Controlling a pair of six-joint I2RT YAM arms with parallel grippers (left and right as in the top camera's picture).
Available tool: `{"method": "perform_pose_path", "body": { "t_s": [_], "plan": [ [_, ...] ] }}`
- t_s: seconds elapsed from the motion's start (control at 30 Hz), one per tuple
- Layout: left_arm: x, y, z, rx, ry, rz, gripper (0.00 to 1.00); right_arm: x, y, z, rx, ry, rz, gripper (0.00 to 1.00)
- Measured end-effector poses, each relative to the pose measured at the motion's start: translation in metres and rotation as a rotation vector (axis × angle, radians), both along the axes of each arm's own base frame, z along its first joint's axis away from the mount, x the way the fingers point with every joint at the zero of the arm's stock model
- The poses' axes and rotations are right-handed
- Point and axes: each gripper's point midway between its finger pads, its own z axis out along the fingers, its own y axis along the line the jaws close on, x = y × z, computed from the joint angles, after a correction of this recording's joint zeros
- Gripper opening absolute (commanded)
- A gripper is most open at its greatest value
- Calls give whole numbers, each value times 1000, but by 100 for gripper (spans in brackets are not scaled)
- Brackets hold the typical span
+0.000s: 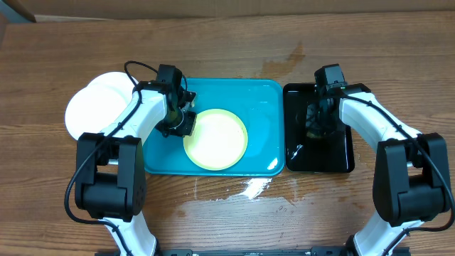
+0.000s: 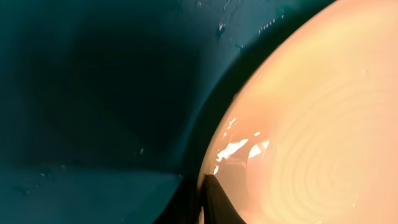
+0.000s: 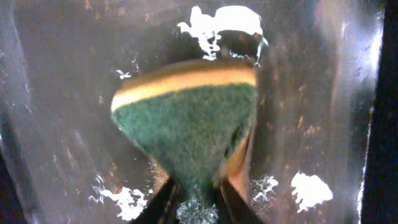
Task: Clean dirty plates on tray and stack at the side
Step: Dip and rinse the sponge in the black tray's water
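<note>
A pale yellow-green plate [image 1: 215, 139] lies on the turquoise tray [image 1: 259, 96], right of centre. My left gripper [image 1: 182, 122] is at the plate's left rim. In the left wrist view the plate [image 2: 311, 124] fills the right side, and the fingers [image 2: 208, 205] pinch its rim over the tray floor [image 2: 93, 93]. Two white plates [image 1: 96, 108] lie stacked on the table left of the tray. My right gripper [image 1: 318, 117] is over the black tray [image 1: 341, 153], shut on a green-and-yellow sponge [image 3: 186, 118] with the fingers [image 3: 196, 199] squeezing its lower end.
The glossy black tray [image 3: 311, 93] is wet, with white foam patches, and stands against the turquoise tray's right side. A water puddle [image 1: 252, 188] lies on the wooden table in front of the trays. More wet marks [image 1: 291, 57] show behind them.
</note>
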Motion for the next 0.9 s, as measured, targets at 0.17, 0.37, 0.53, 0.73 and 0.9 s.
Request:
{"method": "perform_pose_path", "body": {
  "t_s": [0.17, 0.37, 0.53, 0.73, 0.9],
  "plan": [
    [3, 4, -1, 26, -17, -17, 31, -2, 1, 0, 8, 7, 2, 57],
    [3, 5, -1, 29, -12, 0, 32, 6, 3, 1, 15, -24, 4, 51],
    [-3, 5, -1, 29, 11, 21, 32, 5, 3, -2, 16, -27, 4, 36],
    [-2, 5, -1, 24, 11, 24, 32, 3, 2, -7, 16, -30, 2, 11],
    [-2, 4, -1, 21, 11, 25, 33, -3, 1, 7, 9, 29, -6, 64]
  ]
}}
